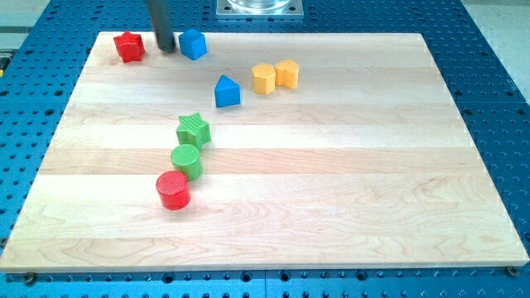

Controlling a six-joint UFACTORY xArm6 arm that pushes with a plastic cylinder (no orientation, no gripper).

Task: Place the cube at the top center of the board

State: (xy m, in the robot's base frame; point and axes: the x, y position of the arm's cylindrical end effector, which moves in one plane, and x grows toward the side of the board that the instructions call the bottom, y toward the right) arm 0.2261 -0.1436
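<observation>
My tip point(166, 48), a bare rod grasping nothing, rests near the board's point(348, 165) top-left corner between the red star point(128, 46) and the blue cube point(193, 43), which lies along the top edge, left of centre, its rightward push only partly undone.

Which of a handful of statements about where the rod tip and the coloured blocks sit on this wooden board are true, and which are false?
1. My tip sits between the red star block and the blue cube. True.
2. The blue cube is at the view's bottom right corner of the wooden board. False: it is near the top edge, left of centre.
3. The two yellow blocks sit side by side. True.
4. The red cylinder lies above the green star block in the view. False: it lies below the green cylinder, which is below the star.
5. The blue triangular block touches the blue cube. False: they are apart.
</observation>
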